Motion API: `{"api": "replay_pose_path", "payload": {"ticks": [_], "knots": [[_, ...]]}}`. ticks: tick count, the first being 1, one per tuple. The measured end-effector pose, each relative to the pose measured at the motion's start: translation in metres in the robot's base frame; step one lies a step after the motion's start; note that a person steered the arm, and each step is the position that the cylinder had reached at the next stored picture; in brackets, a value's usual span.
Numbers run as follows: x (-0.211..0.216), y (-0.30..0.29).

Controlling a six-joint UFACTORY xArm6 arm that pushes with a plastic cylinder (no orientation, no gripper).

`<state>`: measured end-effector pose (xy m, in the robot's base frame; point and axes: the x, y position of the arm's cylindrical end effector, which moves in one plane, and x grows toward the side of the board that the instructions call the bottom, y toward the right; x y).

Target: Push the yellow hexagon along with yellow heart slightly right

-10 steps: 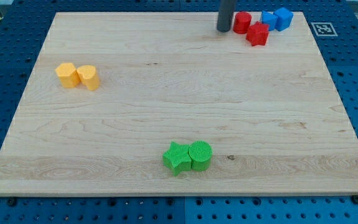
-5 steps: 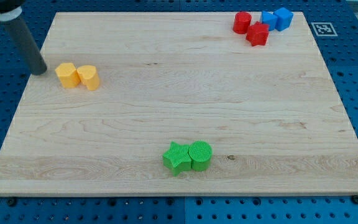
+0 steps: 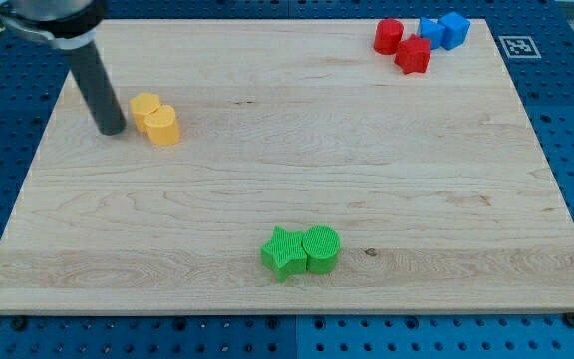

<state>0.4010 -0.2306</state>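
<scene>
Just off the left side of the yellow hexagon [image 3: 144,110], my tip [image 3: 113,129] is seen near the counter's [image 3: 287,199] left edge, toward its top-left corner. The yellow heart [image 3: 164,126] is touched by the hexagon on its left. No gripper is fitted, so no grip state can be told. The push is judged to be under way; only a slight rightward nudge is likely left.
</scene>
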Motion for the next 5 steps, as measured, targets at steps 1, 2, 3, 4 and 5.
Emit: {"api": "replay_pose_path", "payload": {"ticks": [1, 2, 3, 4, 5], "knots": [[-0.020, -0.039], [-0.046, -0.011], [-0.046, 0.026], [-0.042, 0.029], [-0.031, 0.032]]}}
